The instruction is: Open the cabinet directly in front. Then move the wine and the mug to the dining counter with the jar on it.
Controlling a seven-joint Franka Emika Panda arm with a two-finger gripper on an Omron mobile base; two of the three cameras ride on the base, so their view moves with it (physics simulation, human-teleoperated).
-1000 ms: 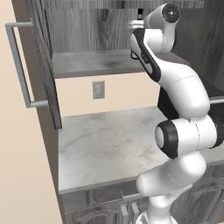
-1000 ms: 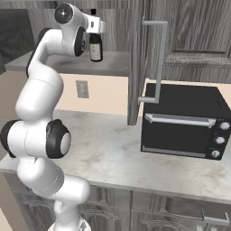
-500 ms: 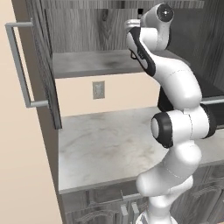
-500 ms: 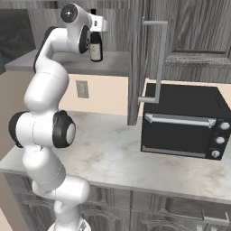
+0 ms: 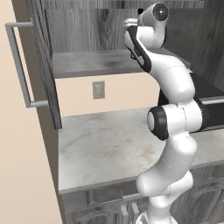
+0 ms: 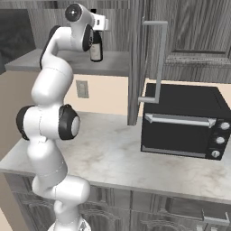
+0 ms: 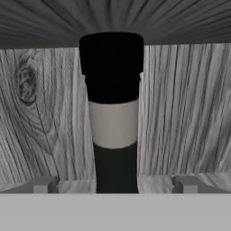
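Half the wine (image 7: 114, 113) hides behind the arm in the cabinet (image 6: 113, 63); jaws spread wide, holding nothing.

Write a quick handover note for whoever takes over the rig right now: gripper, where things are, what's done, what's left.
Gripper: open, a finger on each side of the wine, not closed on it.
Cabinet: doors open.
Wine: upright on the cabinet shelf.
Done: cabinet opened.
Left: grip the wine, carry it to the dining counter, then move the mug.
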